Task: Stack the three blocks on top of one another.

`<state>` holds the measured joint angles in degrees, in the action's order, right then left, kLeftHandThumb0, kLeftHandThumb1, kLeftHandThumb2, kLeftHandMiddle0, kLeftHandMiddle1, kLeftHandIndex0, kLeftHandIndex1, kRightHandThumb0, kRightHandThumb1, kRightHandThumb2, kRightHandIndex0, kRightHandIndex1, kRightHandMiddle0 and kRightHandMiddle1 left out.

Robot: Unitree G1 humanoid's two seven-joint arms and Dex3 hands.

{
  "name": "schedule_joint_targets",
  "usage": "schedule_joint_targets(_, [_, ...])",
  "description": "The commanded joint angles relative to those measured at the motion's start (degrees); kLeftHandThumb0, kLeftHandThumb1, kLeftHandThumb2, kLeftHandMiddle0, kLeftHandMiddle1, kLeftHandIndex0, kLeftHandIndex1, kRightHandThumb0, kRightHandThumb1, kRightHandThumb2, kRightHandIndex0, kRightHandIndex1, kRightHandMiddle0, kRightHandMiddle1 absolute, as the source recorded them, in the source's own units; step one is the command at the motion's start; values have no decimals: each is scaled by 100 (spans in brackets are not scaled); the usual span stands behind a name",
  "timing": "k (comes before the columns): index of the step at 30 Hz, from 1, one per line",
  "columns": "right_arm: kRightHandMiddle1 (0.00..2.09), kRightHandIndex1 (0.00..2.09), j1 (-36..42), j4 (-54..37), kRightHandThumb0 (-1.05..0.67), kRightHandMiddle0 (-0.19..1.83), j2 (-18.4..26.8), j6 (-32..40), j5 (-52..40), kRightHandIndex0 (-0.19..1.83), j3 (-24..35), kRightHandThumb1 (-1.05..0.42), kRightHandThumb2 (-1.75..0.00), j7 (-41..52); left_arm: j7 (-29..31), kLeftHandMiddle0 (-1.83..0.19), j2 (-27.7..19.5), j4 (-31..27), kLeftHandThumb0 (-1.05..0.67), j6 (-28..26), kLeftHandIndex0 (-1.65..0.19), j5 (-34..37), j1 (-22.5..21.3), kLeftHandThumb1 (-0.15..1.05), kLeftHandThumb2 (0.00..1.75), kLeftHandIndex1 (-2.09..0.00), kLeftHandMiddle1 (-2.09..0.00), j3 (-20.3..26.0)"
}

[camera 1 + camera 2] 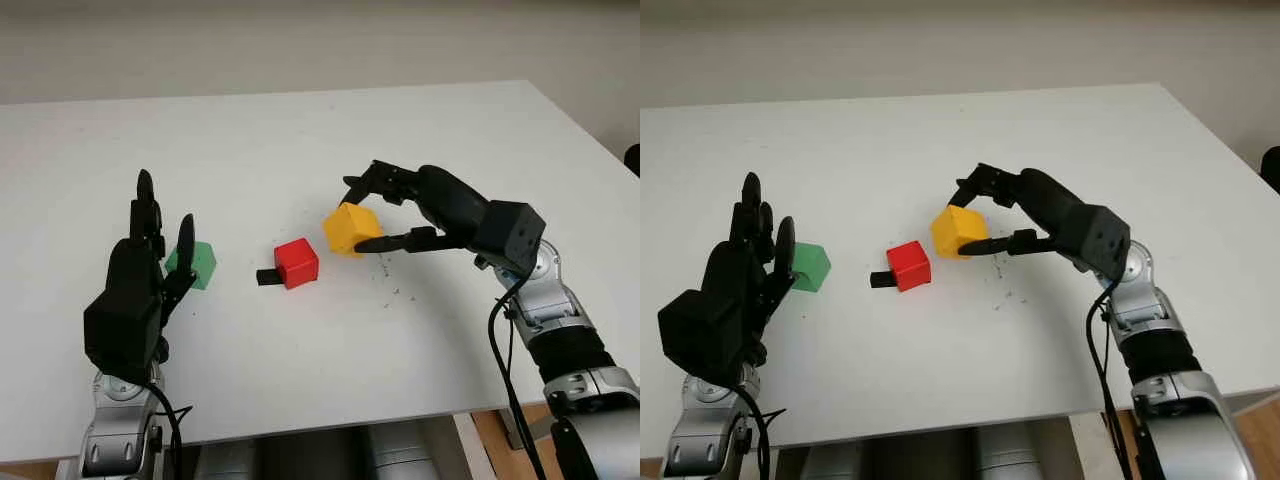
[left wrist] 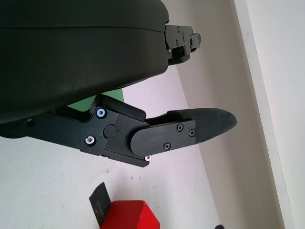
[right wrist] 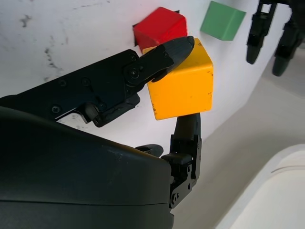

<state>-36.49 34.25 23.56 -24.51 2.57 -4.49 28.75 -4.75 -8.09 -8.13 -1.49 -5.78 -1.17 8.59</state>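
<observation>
Right of the red block (image 1: pixel 297 262), your right hand (image 1: pixel 400 212) grips the yellow block (image 1: pixel 350 228) (tilted); level it, set it atop. Left hand (image 1: pixel 135 290) open by the green block (image 1: pixel 198 264).

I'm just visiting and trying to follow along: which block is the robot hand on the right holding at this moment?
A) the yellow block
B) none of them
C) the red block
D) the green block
A: the right robot hand has its fingers closed around the yellow block, tilted beside the red block, which sits on the table like the green block.
</observation>
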Motion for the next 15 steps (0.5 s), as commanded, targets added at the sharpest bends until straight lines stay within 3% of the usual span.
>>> schedule_joint_targets(1, [154, 7, -174, -36, -56, 39, -110, -53, -19, 37, 24, -96, -5, -47, -23, 7, -12, -44, -67, 32, 9, -34, -29, 105, 57, -5, -5, -7])
schedule_joint_targets(15, [158, 8, -739, -85, -50, 37, -731, -86, 416, 40, -326, -95, -6, -380, -38, 7, 12, -86, -68, 75, 8, 72, -6, 105, 56, -5, -5, 34])
